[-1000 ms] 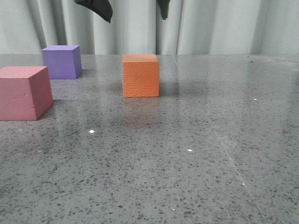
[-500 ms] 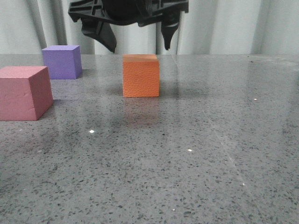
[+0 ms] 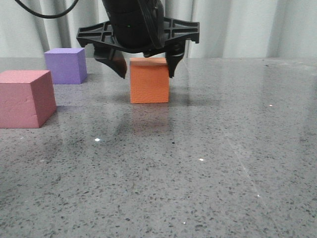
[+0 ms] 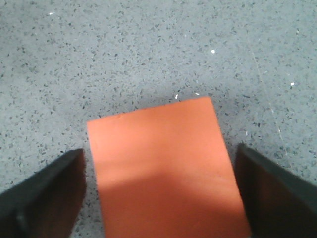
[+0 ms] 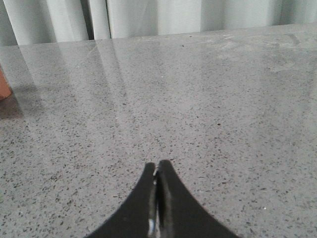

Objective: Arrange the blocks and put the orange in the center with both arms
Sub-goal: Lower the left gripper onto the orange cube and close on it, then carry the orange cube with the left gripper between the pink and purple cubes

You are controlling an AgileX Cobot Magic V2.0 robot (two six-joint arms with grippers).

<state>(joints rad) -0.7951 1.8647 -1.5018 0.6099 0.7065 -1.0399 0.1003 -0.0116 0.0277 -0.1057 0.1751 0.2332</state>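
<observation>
The orange cube [image 3: 149, 82] stands on the grey table near the middle. My left gripper [image 3: 147, 69] is open and hangs over it, one finger on each side of its top, apart from its faces. In the left wrist view the orange cube [image 4: 163, 168] lies between the two black fingers [image 4: 44, 193] with a gap on each side. The purple cube [image 3: 65, 65] is at the back left. The pink-red cube [image 3: 26, 98] is at the left, nearer the front. My right gripper [image 5: 157, 166] is shut and empty over bare table; it does not show in the front view.
Pale curtains [image 3: 237, 27] hang behind the table's far edge. The speckled grey tabletop [image 3: 208, 163] stretches wide to the right and front. A sliver of the orange cube [image 5: 4, 89] shows at the edge of the right wrist view.
My left gripper has come down from above the view until its open fingers straddle the top of the orange cube. The cubes have not moved.
</observation>
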